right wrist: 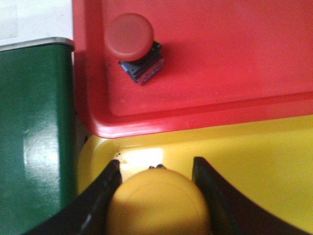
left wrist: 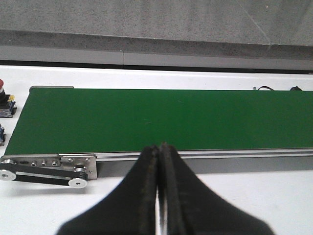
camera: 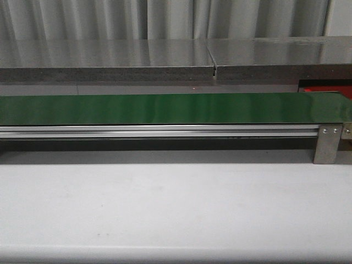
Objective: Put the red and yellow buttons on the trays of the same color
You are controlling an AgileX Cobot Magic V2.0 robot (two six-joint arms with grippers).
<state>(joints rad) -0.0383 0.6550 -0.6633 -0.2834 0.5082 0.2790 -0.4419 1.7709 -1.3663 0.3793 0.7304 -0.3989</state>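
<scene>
In the front view, the green belt runs across the whole width on its aluminium rail, which ends in a bracket at the right. A sliver of the red tray shows behind the belt's far right end. The pale table lies in front of the belt, and neither arm shows here.

In the left wrist view, the left gripper has its two dark fingers pressed together with nothing between them, poised over the white table just before the belt's near rail. The belt's end, with its pulley and drive band, sits to one side. Beyond that end, a small device with a dark red cap is cut by the frame edge.

In the right wrist view, the right gripper is clamped on the yellow button, its fingers against both sides of the dome, over the yellow tray. The red tray borders the yellow one, edge to edge, and holds the red button, lying tilted on its blue base near the tray's corner. The belt's end lies just beside both trays.
</scene>
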